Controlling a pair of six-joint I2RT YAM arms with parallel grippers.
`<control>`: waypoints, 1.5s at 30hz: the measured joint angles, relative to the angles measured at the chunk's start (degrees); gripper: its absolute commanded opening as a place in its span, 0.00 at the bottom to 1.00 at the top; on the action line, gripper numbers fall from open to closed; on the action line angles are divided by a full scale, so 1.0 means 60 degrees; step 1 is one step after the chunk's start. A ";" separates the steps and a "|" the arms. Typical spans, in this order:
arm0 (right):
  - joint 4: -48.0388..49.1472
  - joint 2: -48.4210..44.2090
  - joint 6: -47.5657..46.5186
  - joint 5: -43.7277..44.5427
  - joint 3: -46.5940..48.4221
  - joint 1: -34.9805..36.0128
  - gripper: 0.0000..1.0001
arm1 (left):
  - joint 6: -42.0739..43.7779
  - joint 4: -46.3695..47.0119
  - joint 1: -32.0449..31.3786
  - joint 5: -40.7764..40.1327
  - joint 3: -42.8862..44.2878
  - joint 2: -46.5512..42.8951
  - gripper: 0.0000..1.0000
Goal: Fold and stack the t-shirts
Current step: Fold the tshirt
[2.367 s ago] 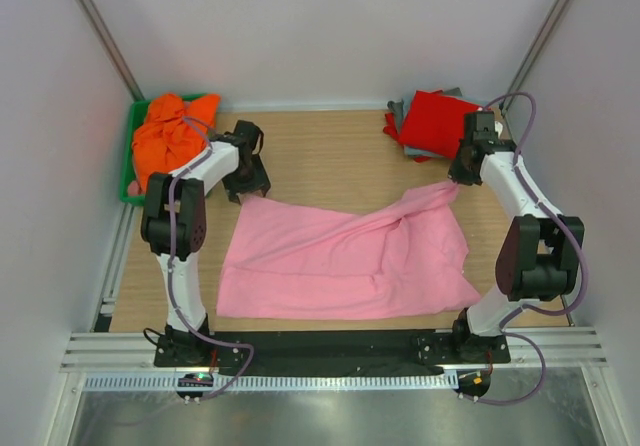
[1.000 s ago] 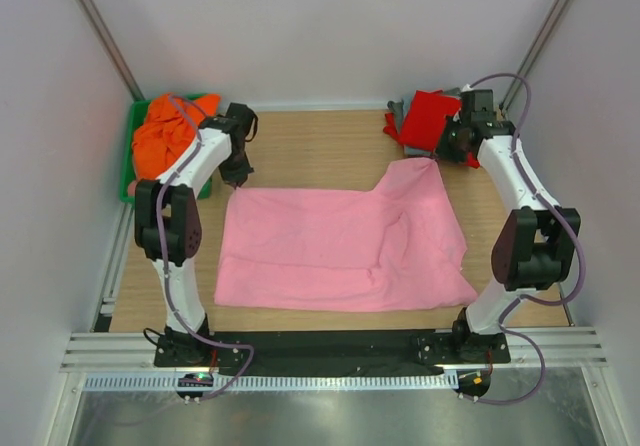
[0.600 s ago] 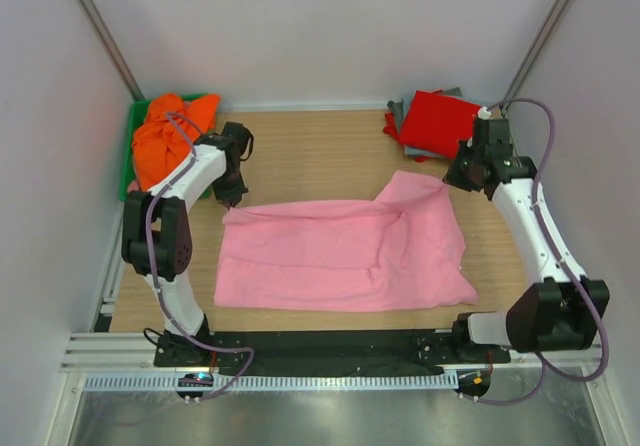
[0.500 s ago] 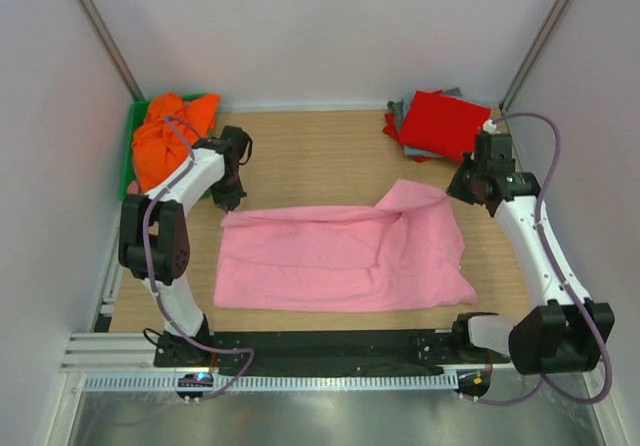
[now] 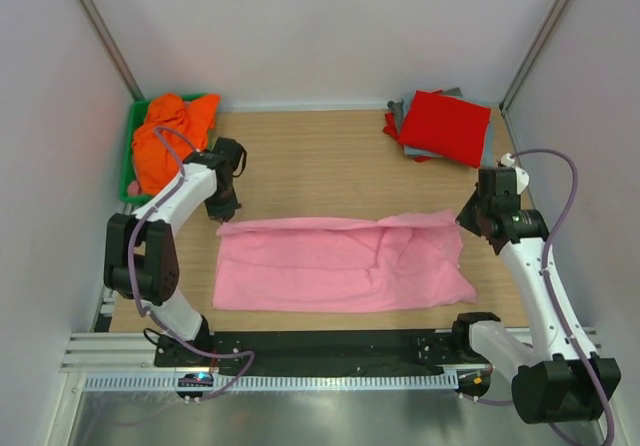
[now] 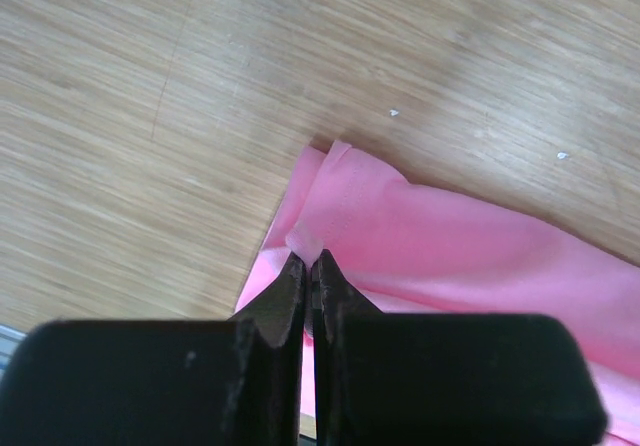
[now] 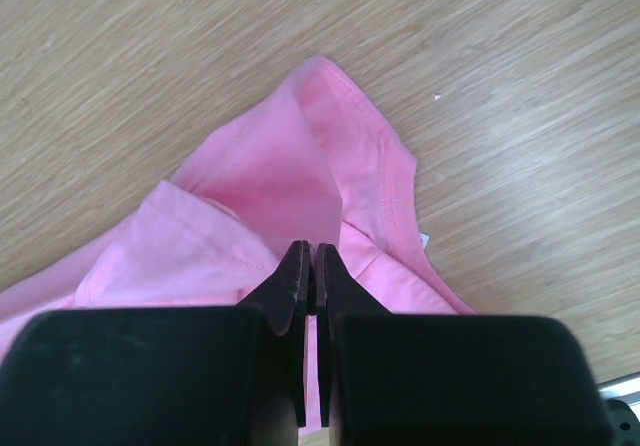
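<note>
The pink t-shirt lies on the counter. The left jaws are clamped on its far left corner and the right jaws on its far right corner. The red t-shirt sits beyond its right end.

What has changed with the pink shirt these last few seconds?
Both arms drew back toward their bases. The left gripper and right gripper, shut on the far edge of the light pink cloth t-shirt, carried it nearer, folding the shirt into a narrower band. The bright orange t-shirt heap and the folded red t-shirt stack stayed put.
</note>
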 measured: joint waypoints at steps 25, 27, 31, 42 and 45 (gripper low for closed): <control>-0.0659 -0.3756 0.3621 0.0353 -0.2058 -0.0004 0.82 | 0.0565 -0.0729 0.0004 -0.0557 -0.1745 -0.2404 0.86; -0.0648 -0.3912 0.3850 0.0466 -0.2055 -0.0004 0.84 | 0.0546 -0.0933 0.0004 -0.0601 -0.1727 -0.2838 0.89; -0.0641 -0.3942 0.4095 0.0565 -0.2055 -0.0004 0.85 | 0.0597 -0.1169 0.0004 -0.0590 -0.1490 -0.3424 0.88; 0.2517 -0.0729 0.4273 -0.2208 -0.4102 0.0193 0.83 | 0.0222 0.0546 -0.0514 0.0892 -0.1282 -0.1111 0.80; 0.3100 0.0484 0.4269 -0.2328 -0.4248 0.0579 0.83 | -0.0058 0.0907 -0.0940 0.1005 -0.1322 -0.0146 0.79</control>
